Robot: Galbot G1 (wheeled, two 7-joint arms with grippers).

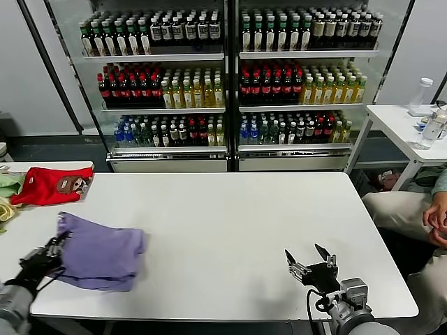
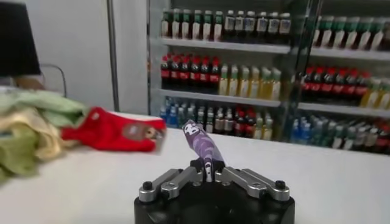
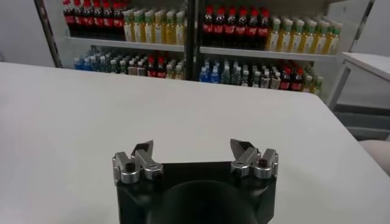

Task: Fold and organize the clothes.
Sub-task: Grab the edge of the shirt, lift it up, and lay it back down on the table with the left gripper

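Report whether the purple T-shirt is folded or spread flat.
Folded: the purple T-shirt lies doubled over in layers on the table, with the left gripper shut on its edge. Right gripper waits open.

The left gripper (image 1: 57, 244) is raised over the table's near left, its fingers (image 2: 209, 172) closed together on a pinch of the lavender T-shirt (image 1: 98, 255); the right gripper (image 1: 307, 262) hovers at the near right, jaws spread wide, holding nothing.
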